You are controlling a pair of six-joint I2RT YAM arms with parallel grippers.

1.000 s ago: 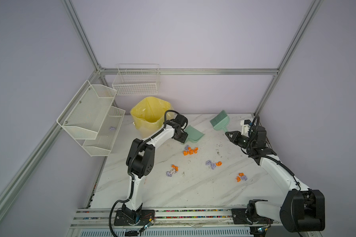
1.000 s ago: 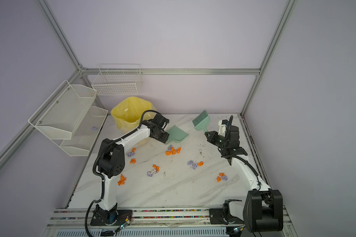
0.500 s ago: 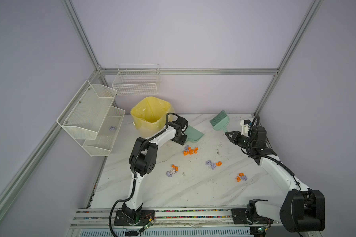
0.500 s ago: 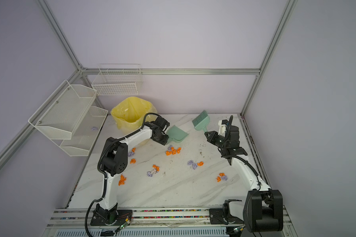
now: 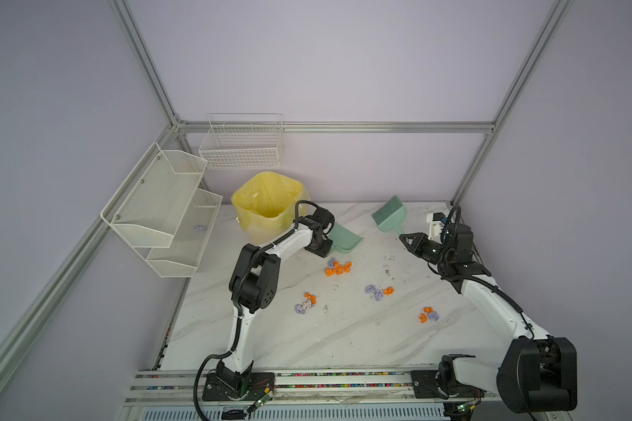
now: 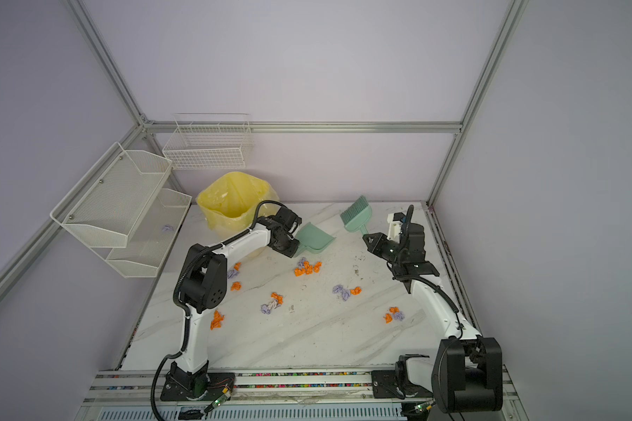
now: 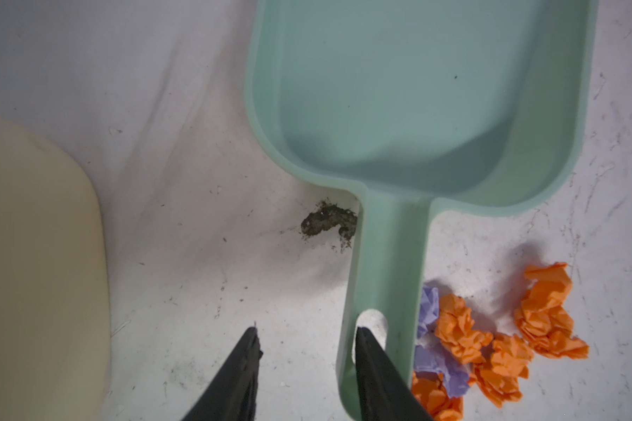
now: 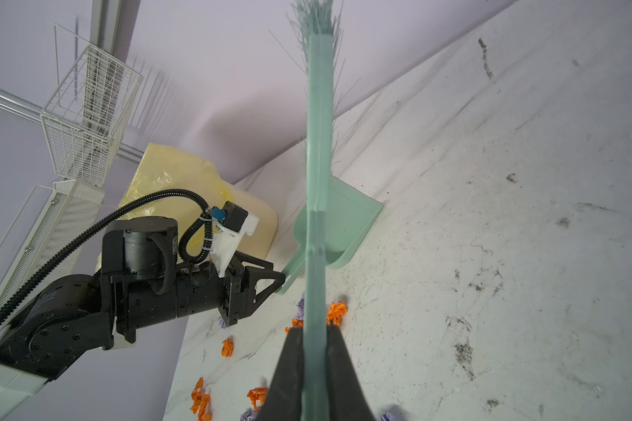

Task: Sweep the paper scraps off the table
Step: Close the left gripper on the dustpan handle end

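Now the left gripper (image 7: 307,333) sits low at the handle end of the dustpan (image 7: 416,91), near the far-left corner of the table (image 5: 343,339) and just beside the bin (image 5: 267,204). Its jaws stand apart. One fingertip (image 7: 362,337) lies over the hang hole in the handle and the other is over bare table beside it, so nothing is clamped. The dustpan lies flat with its mouth turned away from the gripper. A dark smudge (image 7: 329,222) marks the table against the handle's other side.

The right gripper (image 8: 314,330) is closed tight on the handle of the brush (image 8: 318,145), near the far-right corner. The bristles point toward the far edge.

None of the scraps (image 7: 464,328) are in the dustpan. The closest bunch, mostly orange with some purple, lies just beside the dustpan handle, and one purple wad touches it. In both top views a purple-and-orange group (image 5: 378,291) lies mid-table, another (image 5: 429,314) toward the right edge, and a third (image 5: 306,303) nearer the left arm. In a top view more orange and purple wads (image 6: 234,273) show by the left edge. One purple wad (image 5: 199,228) lies on the shelf (image 5: 183,248) off the table's left edge.
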